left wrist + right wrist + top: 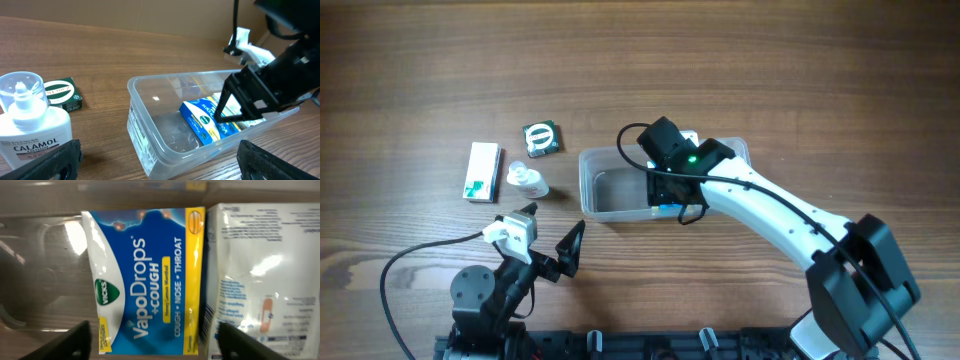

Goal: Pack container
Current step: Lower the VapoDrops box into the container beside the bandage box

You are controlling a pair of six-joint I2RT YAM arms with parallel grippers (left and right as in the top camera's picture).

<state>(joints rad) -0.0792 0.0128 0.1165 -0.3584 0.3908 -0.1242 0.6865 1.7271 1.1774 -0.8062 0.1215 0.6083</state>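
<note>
The clear plastic container (595,178) sits mid-table and also shows in the left wrist view (150,137). Inside it lie a blue and yellow VapoDrops pack (145,280), also seen in the left wrist view (202,120), and a white box (265,275) beside it. My right gripper (670,197) hangs open just over the pack inside the container, with nothing between its fingers (160,342); it also shows in the left wrist view (240,107). My left gripper (555,255) is open and empty, raised at the table's front and facing the container's near corner (160,167).
Left of the container stand a white Calamol bottle (527,181) (30,125), a small green box (541,137) (60,93) and a white box (482,171). The right arm reaches in from the front right.
</note>
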